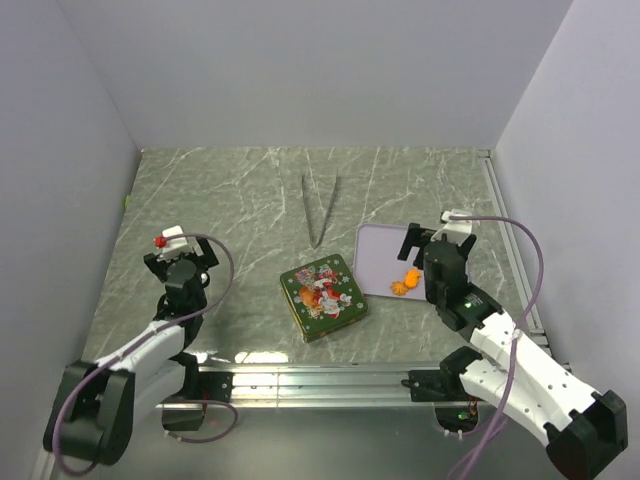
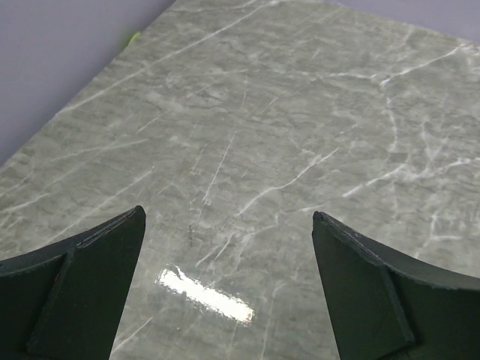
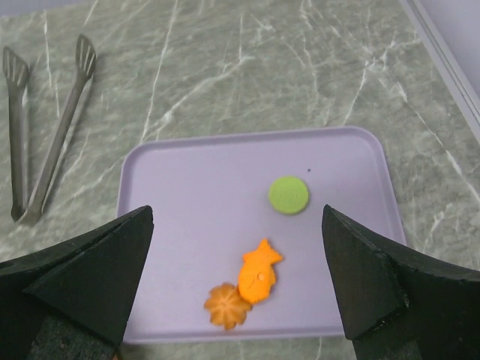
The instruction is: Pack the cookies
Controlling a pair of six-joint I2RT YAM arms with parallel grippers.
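No legible writing anywhere; the tin (image 1: 323, 297) lid bears only a picture.

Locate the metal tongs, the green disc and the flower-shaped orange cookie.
metal tongs (image 3: 60, 131), right wrist view, middle of the right-hand arm.
green disc (image 3: 289, 195), right wrist view, centre of its top face.
flower-shaped orange cookie (image 3: 227, 305), right wrist view, centre of its ridged top.

tongs (image 3: 61, 127) left of tray (image 3: 187, 195), tin (image 1: 322, 297) nearby

top: high, rear, facing down | wrists: close, angled down | right+top share tray (image 3: 195, 187)
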